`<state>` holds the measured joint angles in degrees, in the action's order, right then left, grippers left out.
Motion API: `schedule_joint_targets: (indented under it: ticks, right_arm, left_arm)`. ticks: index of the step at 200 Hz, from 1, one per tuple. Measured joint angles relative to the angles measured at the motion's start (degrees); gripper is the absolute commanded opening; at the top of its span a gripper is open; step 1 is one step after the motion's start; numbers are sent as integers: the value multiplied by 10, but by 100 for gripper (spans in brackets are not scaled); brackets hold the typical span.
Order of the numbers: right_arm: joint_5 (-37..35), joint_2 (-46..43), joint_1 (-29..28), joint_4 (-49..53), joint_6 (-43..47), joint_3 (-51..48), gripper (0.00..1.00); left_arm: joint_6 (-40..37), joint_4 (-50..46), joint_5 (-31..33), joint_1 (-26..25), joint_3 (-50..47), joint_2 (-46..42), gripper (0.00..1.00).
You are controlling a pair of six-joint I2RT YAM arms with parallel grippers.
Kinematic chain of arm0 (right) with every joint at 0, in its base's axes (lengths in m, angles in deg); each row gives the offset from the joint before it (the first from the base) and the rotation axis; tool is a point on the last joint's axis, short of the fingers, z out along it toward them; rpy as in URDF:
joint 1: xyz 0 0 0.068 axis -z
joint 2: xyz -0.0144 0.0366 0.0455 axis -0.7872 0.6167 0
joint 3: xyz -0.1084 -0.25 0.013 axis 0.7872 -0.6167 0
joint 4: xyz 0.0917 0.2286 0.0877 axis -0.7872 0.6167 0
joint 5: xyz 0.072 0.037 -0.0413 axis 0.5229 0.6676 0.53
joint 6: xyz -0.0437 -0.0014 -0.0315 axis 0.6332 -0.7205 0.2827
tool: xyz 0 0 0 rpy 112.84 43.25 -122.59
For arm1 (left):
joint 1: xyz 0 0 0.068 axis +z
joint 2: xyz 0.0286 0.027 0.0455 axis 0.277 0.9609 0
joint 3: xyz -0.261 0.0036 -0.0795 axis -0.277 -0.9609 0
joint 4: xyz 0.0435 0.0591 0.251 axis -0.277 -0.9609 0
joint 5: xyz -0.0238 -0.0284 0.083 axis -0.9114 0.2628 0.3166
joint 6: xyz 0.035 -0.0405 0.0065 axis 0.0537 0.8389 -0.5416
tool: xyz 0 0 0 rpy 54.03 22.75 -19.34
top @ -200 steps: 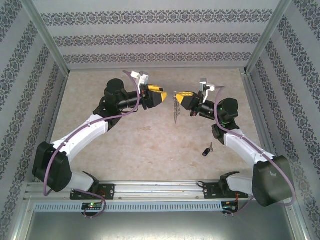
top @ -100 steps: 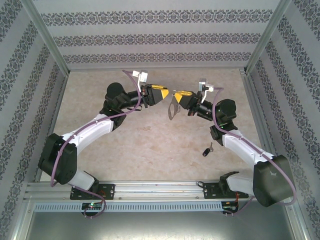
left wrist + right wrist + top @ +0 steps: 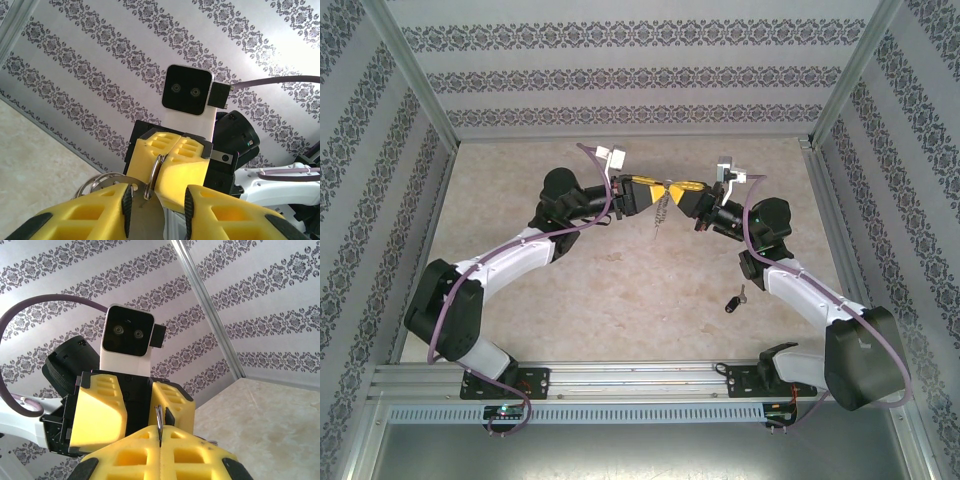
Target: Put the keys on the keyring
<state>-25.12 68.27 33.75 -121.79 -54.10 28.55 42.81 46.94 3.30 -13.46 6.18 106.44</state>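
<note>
The key (image 3: 734, 300) lay on the beige marbled surface (image 3: 570, 290) near the right arm. Its long axis ran diagonally, black head nearer, blade pointing away and right. The keyring (image 3: 661, 211) dangled from the clamped right jaws, and the left jaws stood narrowly parted around it. Damask-striped walls (image 3: 640, 75) enclosed everything.

Yellow fingers (image 3: 87, 212), silvery keyring (image 3: 661, 212), black-headed key (image 3: 733, 301), damask-striped walls (image 3: 620, 75), beige table (image 3: 620, 290)

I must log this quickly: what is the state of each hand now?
Left hand: partly open around the keyring; grip cannot be told.
Right hand: closed, holding the keyring.
</note>
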Motion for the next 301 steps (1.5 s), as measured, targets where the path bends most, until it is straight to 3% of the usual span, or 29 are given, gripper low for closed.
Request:
schedule_joint_targets:
  ticks: [76,142,166,182,203,232,301]
  right_arm:
    - [0,0,0,-1,0,0,0]
    - [1,0,-1,-7,0,0,0]
    - [0,0,-1,-10,0,0,0]
    - [0,0,0,-11,-2,0,30]
    - [-4,-1,13,-9,-3,-4,48]
    - [-9,-31,54,-7,-15,-35,57]
    - [-17,-85,91,14,-18,-76,60]
  left_arm:
    - [0,0,-2,-5,12,5,30]
    - [0,0,1,-9,17,11,14]
    - [-4,0,2,-9,19,14,0]
    - [-12,0,1,-9,19,14,0]
    - [-38,-2,-7,-11,19,13,0]
    - [-118,-47,-15,-19,19,3,0]
    - [-395,-189,13,-20,18,-66,0]
